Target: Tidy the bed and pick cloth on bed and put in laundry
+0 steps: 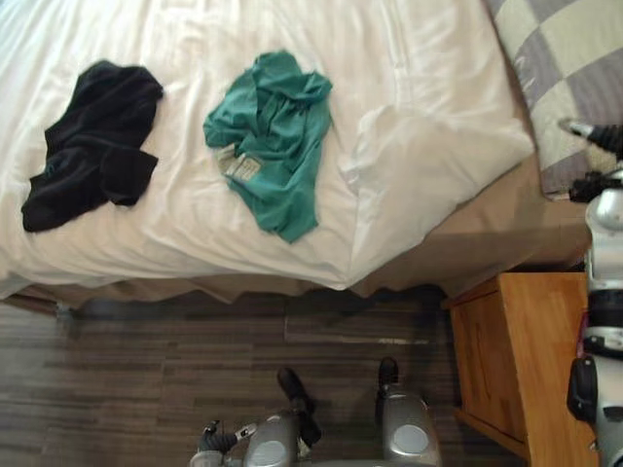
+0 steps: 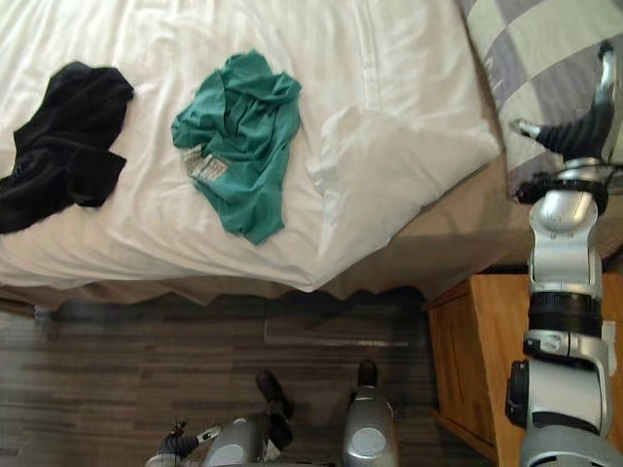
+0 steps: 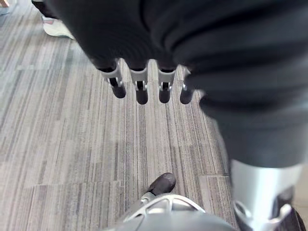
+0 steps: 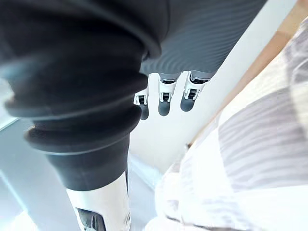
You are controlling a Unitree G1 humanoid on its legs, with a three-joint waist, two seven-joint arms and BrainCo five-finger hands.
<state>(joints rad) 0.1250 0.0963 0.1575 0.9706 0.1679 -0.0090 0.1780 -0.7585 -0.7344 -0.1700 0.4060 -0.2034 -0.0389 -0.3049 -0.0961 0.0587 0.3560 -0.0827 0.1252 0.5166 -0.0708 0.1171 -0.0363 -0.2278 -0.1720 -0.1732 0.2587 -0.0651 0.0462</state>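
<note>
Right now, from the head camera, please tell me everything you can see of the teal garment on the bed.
The teal garment looks like soft, thin cloth, crumpled into an irregular heap with many folds, with one end trailing toward the bed's near edge. A pale patterned patch, perhaps a label or lining, shows on its left side. It lies on the white duvet and touches only that. The black garment lies apart from it, to its left.
</note>
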